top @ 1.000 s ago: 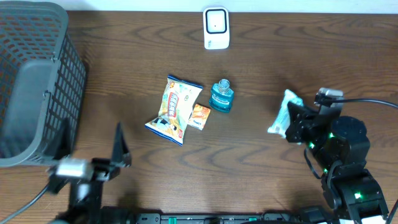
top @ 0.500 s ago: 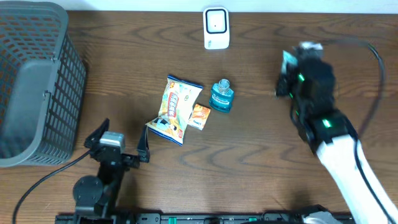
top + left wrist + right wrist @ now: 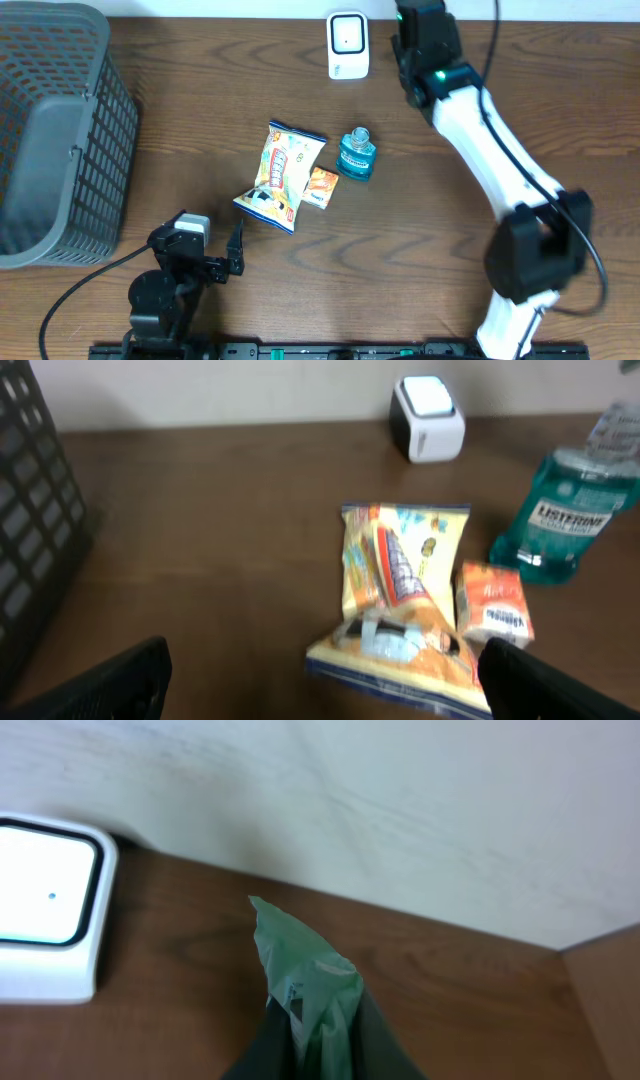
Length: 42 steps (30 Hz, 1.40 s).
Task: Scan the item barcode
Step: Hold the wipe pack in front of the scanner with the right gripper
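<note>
The item, a pale green packet (image 3: 308, 982), is pinched between my right gripper's dark fingers (image 3: 270, 1045), its crumpled top sticking up past them. My right gripper (image 3: 320, 1035) is shut on it. It hangs over the table's far edge, just right of the white scanner (image 3: 45, 910). From overhead, the right gripper (image 3: 415, 30) sits beside the scanner (image 3: 348, 45) and the arm hides the packet. My left gripper (image 3: 208, 260) stands open and empty at the front left. In its wrist view the left gripper (image 3: 325, 695) faces a chips bag (image 3: 400, 600).
A yellow chips bag (image 3: 278, 175), a small orange box (image 3: 321, 187) and a teal mouthwash bottle (image 3: 356, 155) lie mid-table. A dark mesh basket (image 3: 55, 130) fills the left side. A wall runs behind the table's far edge.
My right arm has swung from the front right up to the far edge beside the scanner, carrying the green packet. The left gripper has shifted slightly right and turned toward the chips bag.
</note>
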{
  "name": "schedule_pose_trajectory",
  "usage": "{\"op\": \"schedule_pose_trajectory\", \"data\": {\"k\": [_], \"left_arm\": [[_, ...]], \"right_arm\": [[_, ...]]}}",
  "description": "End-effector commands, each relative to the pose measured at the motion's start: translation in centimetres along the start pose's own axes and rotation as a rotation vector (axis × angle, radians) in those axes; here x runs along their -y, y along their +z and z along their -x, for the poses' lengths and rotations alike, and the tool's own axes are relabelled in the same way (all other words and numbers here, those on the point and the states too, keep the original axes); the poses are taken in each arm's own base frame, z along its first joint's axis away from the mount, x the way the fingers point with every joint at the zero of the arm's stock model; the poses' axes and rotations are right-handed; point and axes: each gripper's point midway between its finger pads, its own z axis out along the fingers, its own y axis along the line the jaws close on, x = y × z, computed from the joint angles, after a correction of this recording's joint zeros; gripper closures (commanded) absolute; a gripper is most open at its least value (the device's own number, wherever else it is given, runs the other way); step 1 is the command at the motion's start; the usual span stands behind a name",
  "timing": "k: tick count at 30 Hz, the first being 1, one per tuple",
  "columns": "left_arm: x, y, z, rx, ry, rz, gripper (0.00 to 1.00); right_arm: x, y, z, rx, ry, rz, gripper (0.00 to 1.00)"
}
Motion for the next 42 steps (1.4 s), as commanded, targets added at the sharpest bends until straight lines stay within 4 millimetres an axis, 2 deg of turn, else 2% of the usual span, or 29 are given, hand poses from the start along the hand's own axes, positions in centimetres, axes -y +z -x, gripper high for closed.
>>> {"op": "schedule_pose_trajectory", "data": {"k": [1,5,9,15,20,24,30,34,39,42], "left_arm": [[0.1,0.0,-1.2,-0.046,-0.009,-0.008,0.02],[0.1,-0.3,-3.7,-0.147,-0.022,-0.007,0.02],[0.2,-0.9,-6.6,-0.27,-0.039,-0.006,0.02],[0.3,-2.2,-10.2,-0.426,-0.06,-0.004,0.02],[0.3,-2.5,-10.9,-0.457,-0.064,-0.003,0.02],[0.3,-2.6,-10.9,-0.458,-0.064,-0.003,0.02],[0.4,-2.6,-10.9,-0.458,-0.065,-0.004,0.02],[0.3,-2.6,-10.9,-0.458,-0.064,-0.003,0.02],[0.3,-2.5,-10.9,-0.457,-0.064,-0.003,0.02],[0.3,-2.6,-10.9,-0.458,-0.064,-0.003,0.02]], "right_arm": [[-0.4,0.3,3.4,0.062,-0.048,-0.05,0.99],[-2.4,1.6,5.6,0.112,-0.106,-0.131,0.99],[-5.6,3.1,6.9,0.177,-0.189,-0.192,0.99],[-10.1,4.9,6.6,0.235,-0.237,-0.249,0.99],[-14.1,5.0,6.4,0.306,-0.299,-0.253,0.99],[-15.3,5.4,6.0,0.327,-0.296,-0.241,0.99],[-15.5,6.0,5.8,0.332,-0.323,-0.227,0.99],[-14.8,6.0,6.6,0.367,-0.291,-0.235,0.99],[-16.2,5.9,7.4,0.43,-0.285,-0.152,0.99],[-16.1,6.0,7.4,0.433,-0.266,-0.15,0.99]]}}
